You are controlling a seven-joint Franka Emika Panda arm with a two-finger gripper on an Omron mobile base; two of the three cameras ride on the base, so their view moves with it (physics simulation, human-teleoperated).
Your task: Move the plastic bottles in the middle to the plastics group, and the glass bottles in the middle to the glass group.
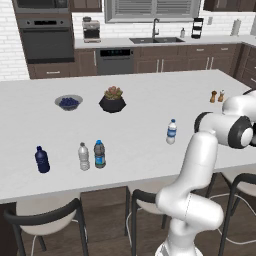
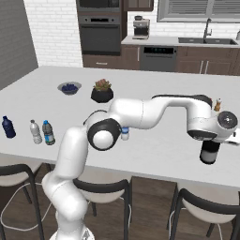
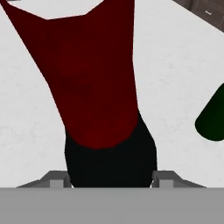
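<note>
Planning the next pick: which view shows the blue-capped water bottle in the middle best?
The left base view: the water bottle stands whole and unblocked on the counter. In the right base view the arm hides most of it; just a small part peeks out.

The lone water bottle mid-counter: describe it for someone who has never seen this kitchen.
On the white island counter, look right of the dark plant pot, toward the near edge. A small clear water bottle with blue label and blue cap stands alone there; the other small bottles stand together far left.
</note>
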